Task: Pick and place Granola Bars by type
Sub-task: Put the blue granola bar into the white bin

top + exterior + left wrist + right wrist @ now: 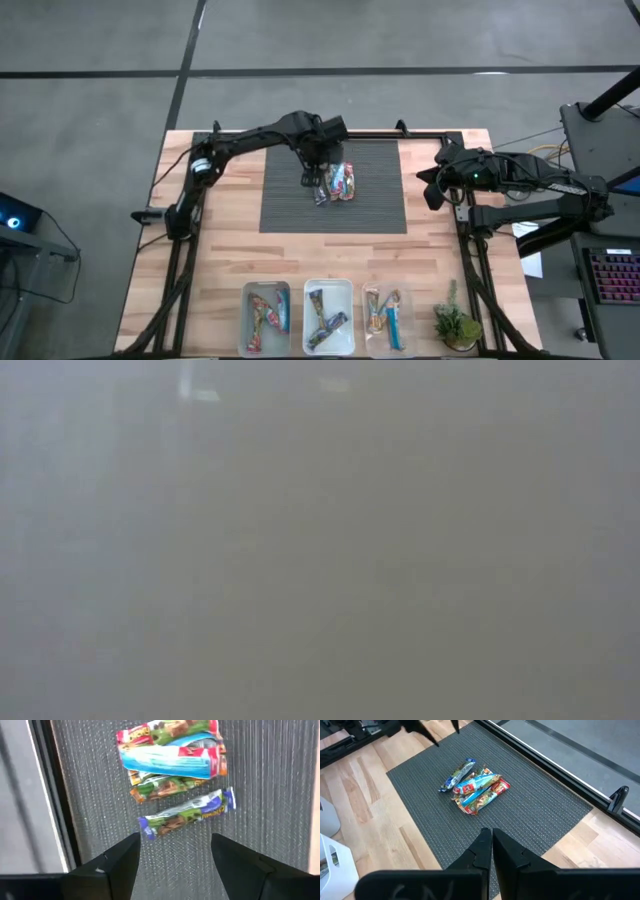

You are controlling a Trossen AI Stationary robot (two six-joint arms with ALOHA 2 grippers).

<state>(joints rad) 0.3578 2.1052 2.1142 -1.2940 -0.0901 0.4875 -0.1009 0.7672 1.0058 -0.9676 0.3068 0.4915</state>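
So nearest the front edge of the wooden tabletop point(220, 260) there's a row of two clear bins point(328, 316) with a white one between them, each already holding a few granola bars, with a little green plant point(456, 325) sitting just to the right of them. Moving back, the dark woven mat point(375, 200) takes up the middle, and a small pile of Granola Bars point(340, 183) lies near its centre, all bunched up and overlapping. From the left wrist camera you can see one bar with blue ends point(186, 813) lying on its own side of the heap, nearest the fingers, with a light blue one point(170, 760) and a couple of red/orange ones stacked just beyond it. The left end effector point(312, 180) hangs right over that pile's left edge, fingers spread wide with nothing between them; the blue-ended bar sits just ahead of the gap. The right end effector point(432, 186) waits off the mat's right side, well apart from the pile, fingers pressed together and empty. The low camera shows only grey haze
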